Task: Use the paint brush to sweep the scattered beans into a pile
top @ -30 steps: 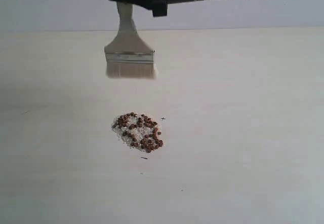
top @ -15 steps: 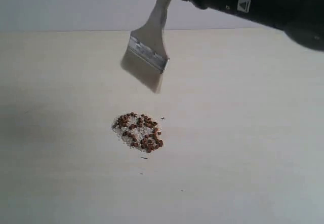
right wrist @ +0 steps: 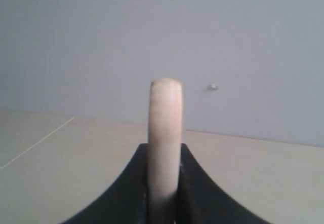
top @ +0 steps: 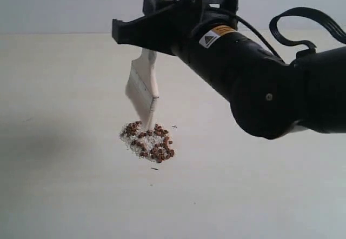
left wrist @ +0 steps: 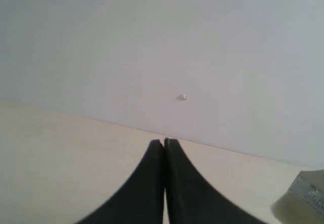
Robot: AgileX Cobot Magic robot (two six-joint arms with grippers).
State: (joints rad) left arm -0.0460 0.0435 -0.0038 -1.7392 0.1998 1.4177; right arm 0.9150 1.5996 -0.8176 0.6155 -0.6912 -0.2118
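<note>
Since half a sec ago the right arm (top: pixel 259 87) has swung in to fill the right of the exterior view. The paint brush (top: pixel 141 93) has turned from slanted to near edge-on and dropped from well above the heap to its far-left rim. The heap itself hasn't shifted.

The counter (top: pixel 259 196) is pale, w/ bare surface around the heap. The right tool (right wrist: pixel 164 153) is clamped narrowly on the brush's white handle, whose rounded end sticks out past the jaws; bristles hang down. The left tool (left wrist: pixel 164 145) is fully closed w/ nothing in it, up off the counter and away from the work. The bristle tips look to be touching, or just short of, the beans (top: pixel 148 141); can't tell which. The beans sit mid-counter in one tight clump mixed w/ white crumbs (top: pixel 131 141). One dark fleck (top: pixel 154 168) lies just in front.

Judgement: the pile is basically made, so the risk now is undoing it.
- A hard or fast stroke could flick the round beans outward, and they'd roll.
- Edge-on, the brush catches a narrow strip only, so beans could slip round both sides.
- Pressing down could pivot the handle in the grip, since it's held by a narrow pinch.
</note>
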